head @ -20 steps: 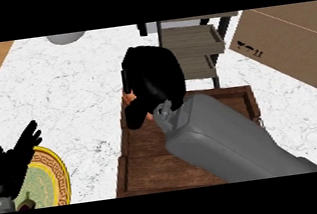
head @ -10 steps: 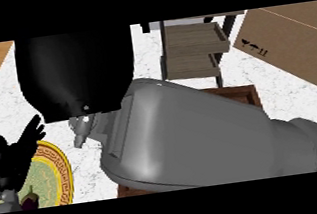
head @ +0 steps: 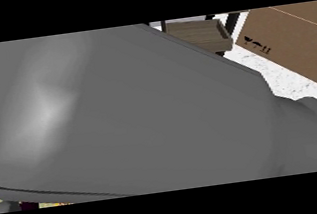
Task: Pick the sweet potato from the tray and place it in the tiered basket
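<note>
Grey forearm (head: 132,112) filled nearly the whole head view.
Neither hand showed, so grip could not be told; the sweet potato and tray were hidden; a tiered basket (head: 198,33) shelf stood beside a cardboard box (head: 298,42); likely the carrying step; the next move called for lowering over that shelf.

**Grey fills the view, browns at its edge**

A plain grey forearm (head: 132,112), paler in a soft sheen on its left part, covers most of the head view. Above its upper right edge sits a tiered basket (head: 198,32) of dull brown wood grain in dark posts. Right of the basket, a tan cardboard box (head: 302,44) bears small black markings. Between box and forearm shows white counter (head: 276,71) with grey speckles. Under the forearm's lower left edge, slivers of yellow and dark maroon.
</note>
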